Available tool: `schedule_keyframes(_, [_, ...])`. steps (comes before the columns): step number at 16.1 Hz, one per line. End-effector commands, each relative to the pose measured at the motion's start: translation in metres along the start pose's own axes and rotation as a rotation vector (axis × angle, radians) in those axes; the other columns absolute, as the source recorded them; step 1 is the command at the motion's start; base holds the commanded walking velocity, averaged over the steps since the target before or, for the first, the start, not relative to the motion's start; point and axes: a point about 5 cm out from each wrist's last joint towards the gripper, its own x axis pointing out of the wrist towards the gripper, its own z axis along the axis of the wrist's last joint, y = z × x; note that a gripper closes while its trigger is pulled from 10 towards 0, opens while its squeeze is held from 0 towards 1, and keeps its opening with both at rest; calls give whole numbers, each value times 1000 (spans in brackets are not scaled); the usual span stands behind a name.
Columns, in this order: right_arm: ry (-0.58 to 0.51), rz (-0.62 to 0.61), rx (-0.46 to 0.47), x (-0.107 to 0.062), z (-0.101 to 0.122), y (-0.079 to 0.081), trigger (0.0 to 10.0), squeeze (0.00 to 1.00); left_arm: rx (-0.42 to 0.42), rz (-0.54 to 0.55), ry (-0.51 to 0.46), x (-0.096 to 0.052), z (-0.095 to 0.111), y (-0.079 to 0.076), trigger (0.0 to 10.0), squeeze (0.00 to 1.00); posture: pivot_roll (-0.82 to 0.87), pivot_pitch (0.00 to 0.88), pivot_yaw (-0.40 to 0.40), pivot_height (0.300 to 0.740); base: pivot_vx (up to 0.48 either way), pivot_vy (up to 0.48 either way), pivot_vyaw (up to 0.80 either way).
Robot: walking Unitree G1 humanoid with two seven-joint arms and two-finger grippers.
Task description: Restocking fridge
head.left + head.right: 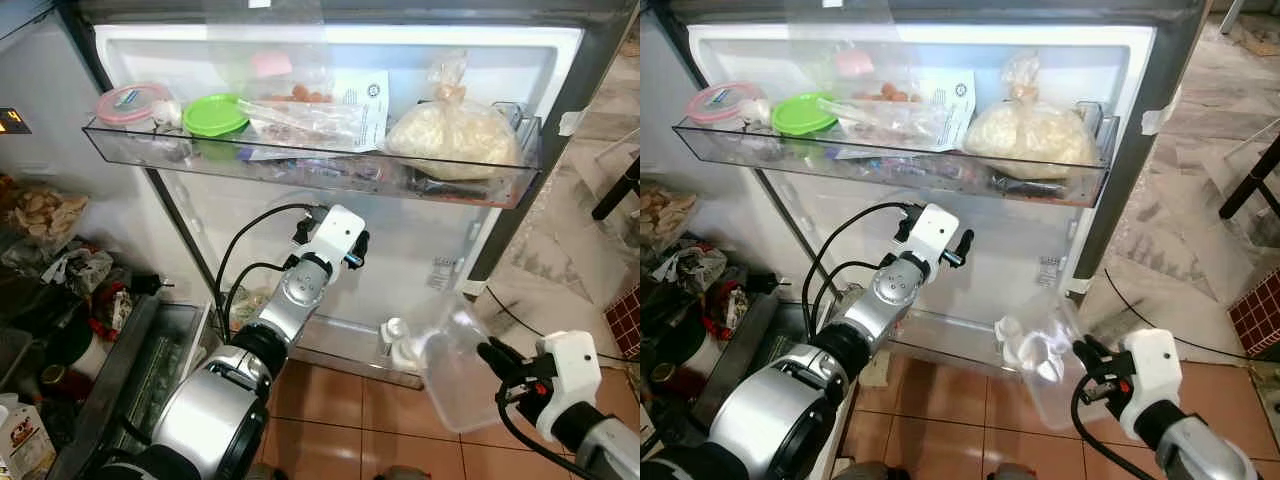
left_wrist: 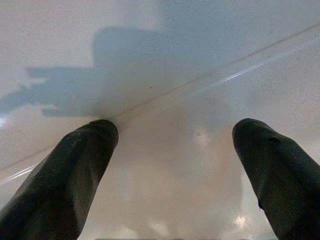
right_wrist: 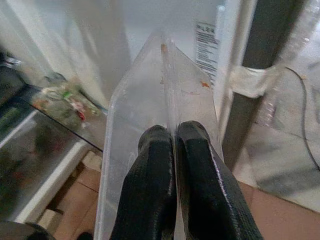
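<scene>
A clear plastic container [image 1: 455, 367] hangs tilted above the floor, just off the open fridge door's lower right corner. My right gripper [image 1: 497, 357] is shut on its thin wall; in the right wrist view both fingers [image 3: 155, 165] pinch the container [image 3: 135, 110] edge. My left arm reaches up to the fridge door's [image 1: 420, 240] white inner wall, under the upper door shelf [image 1: 300, 165]. The left gripper [image 2: 175, 132] stands open close to that wall, with nothing between its fingers.
The upper door shelf holds a pink-lidded tub [image 1: 130, 102], a green lid [image 1: 214, 113], plastic bags and a bag of white food [image 1: 450, 135]. White bottles [image 1: 395, 338] stand in the low door shelf. Cluttered fridge shelves [image 1: 60, 270] lie left, brown tiles [image 1: 340, 400] below.
</scene>
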Motion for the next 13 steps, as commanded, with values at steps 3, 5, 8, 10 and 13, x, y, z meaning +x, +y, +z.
schedule_keyframes(3, [-12,146,-9,16,12,5,10000,0,-13,-34,-74,8,28,-24,10000,0,-157,0,61,740,0,0,0])
schedule_keyframes(5, [-35,195,-15,33,20,9,10000,0,-15,-31,-77,7,28,-23,10000,0,-145,0,60,740,0,0,0])
schedule_keyframes(8, [-81,218,-21,58,29,14,10000,0,-11,-17,-78,7,26,-17,10000,0,-114,0,55,740,0,0,0])
schedule_keyframes(10, [-106,225,-34,76,37,14,10000,0,-8,-6,-76,6,22,-10,10000,0,-85,0,46,740,0,0,0])
schedule_keyframes(13, [-114,252,-32,92,45,7,10000,0,-27,11,-72,3,15,1,10000,0,-66,0,36,740,0,0,0])
